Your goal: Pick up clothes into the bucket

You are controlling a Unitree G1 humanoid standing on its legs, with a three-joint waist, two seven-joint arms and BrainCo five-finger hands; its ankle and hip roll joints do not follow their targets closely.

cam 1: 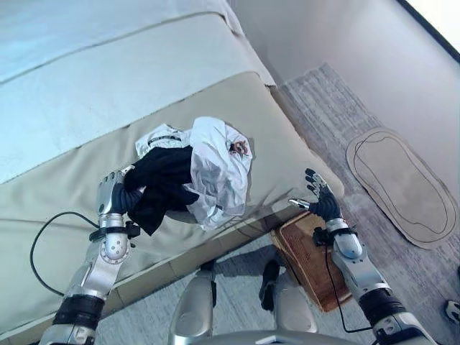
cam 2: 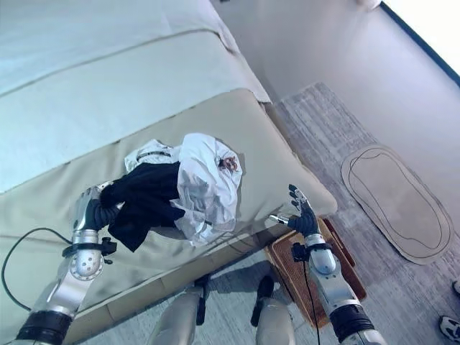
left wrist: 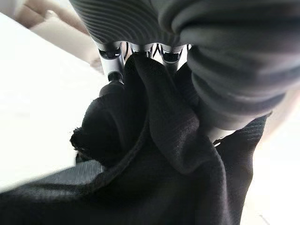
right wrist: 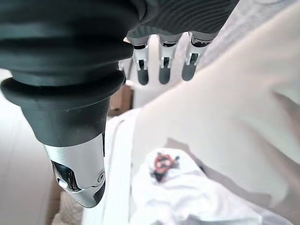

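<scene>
Left hand [cam 1: 113,195] clenched on black garment [cam 1: 162,183], mid-frame on bed [cam 1: 65,108] beside white shirt [cam 1: 219,162]. Right hand [cam 1: 321,198] spread wide, empty, above wicker basket [cam 1: 305,255] lower right. Nothing binned yet.

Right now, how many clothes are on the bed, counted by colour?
Black garment, held by the left robot hand: 1
White garment: 1
Total: 2
</scene>
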